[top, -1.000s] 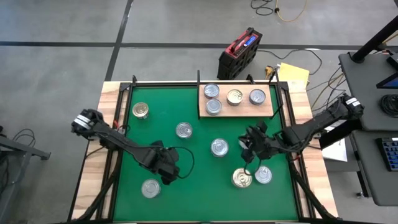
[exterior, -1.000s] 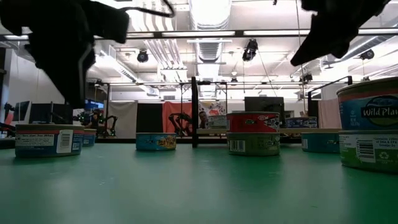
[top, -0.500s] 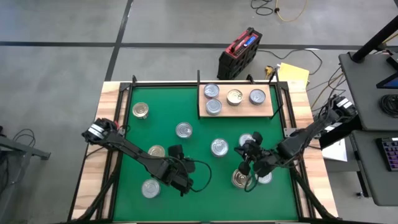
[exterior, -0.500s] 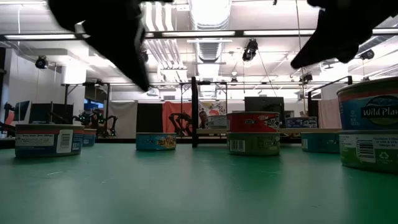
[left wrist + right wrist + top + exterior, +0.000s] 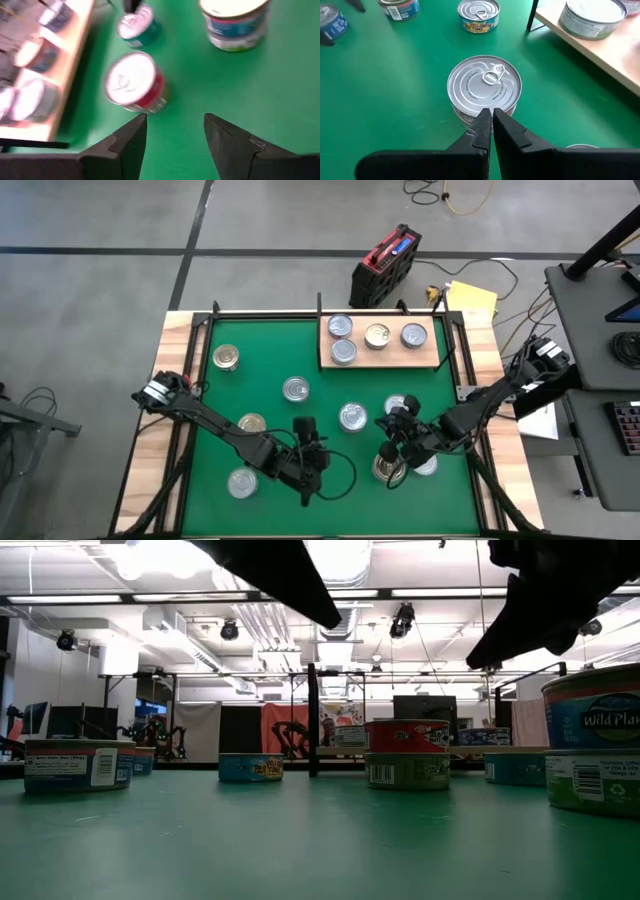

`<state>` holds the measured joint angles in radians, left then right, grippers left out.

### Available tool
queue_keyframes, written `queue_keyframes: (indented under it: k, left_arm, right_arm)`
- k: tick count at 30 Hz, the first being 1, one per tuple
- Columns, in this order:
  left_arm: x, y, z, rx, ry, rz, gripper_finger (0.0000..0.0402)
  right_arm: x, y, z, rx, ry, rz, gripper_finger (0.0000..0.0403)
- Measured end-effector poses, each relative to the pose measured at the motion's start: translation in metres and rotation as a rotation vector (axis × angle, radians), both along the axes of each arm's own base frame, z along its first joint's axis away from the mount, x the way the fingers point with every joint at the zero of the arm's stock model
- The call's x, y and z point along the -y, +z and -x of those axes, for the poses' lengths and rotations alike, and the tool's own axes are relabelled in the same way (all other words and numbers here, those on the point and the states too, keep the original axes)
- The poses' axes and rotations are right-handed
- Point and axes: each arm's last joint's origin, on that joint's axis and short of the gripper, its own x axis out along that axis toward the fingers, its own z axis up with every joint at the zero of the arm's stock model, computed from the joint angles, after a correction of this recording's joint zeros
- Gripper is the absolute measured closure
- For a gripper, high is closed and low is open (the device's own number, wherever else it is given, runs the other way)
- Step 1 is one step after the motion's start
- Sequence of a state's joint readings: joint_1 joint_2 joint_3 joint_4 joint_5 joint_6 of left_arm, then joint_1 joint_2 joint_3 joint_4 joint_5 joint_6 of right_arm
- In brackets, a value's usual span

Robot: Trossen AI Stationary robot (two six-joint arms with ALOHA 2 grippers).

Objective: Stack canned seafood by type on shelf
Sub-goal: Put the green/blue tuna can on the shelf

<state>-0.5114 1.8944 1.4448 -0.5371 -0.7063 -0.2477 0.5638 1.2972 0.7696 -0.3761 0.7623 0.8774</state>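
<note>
High view, largest first: wooden table (image 5: 172,442) under a green mat (image 5: 262,345). At the far right corner of the mat, the pale shelf (image 5: 392,358), carrying four tins: two silver-lidded ones at its left end (image 5: 340,326) (image 5: 343,351), a gold-lidded one (image 5: 377,335) in the middle and another silver one (image 5: 413,334) to the right.

Left arm (image 5: 215,422) reaching from the left edge across the near half of the mat; right arm (image 5: 490,395) coming in from the right edge.

Left hand (image 5: 318,458) over bare mat near the front centre, fingers (image 5: 127,145) spread moderately wide, gripping nothing, green mat plain between them in the left wrist view. Right hand (image 5: 383,424) pinched fully together, empty, tips (image 5: 491,117) just at the near rim of a silver-lidded, red-sided tin (image 5: 352,417) at mid-mat; contact with it not discernible. Same tin ahead of the left hand too (image 5: 135,87), well apart from it.

Loose tins on the mat: gold-lidded (image 5: 226,358) at far left, silver (image 5: 295,389) near the middle, gold (image 5: 252,424) beside the left arm, silver (image 5: 241,482) at near left, silver (image 5: 397,405) behind the right hand, and a gold (image 5: 389,468) and a silver (image 5: 425,465) side by side at near right.
</note>
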Motion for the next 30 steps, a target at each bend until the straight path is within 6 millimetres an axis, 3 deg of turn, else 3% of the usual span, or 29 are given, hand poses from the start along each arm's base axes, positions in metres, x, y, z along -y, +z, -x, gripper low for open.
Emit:
queue_keyframes:
  k: [8, 15, 22, 30]
  left_arm:
    - [0.001, -0.011, -0.005, -0.027, -0.023, -0.054, 0.0220]
    - [0.007, -0.014, -0.019, -0.008, -0.245, -0.058, 0.0236]
    - [-0.019, -0.020, -0.033, 0.005, -0.263, -0.074, 0.0250]
    - [-0.051, -0.037, -0.040, 0.005, -0.268, 0.002, 0.0259]
  right_arm:
    - [0.002, 0.001, 0.002, -0.027, 0.029, 0.064, 0.0394]
    - [0.011, 0.029, 0.012, 0.046, 0.061, 0.136, 0.0394]
    - [0.021, 0.057, 0.027, 0.125, 0.101, 0.151, 0.0394]
    - [0.026, 0.069, 0.036, 0.173, 0.102, 0.099, 0.0394]
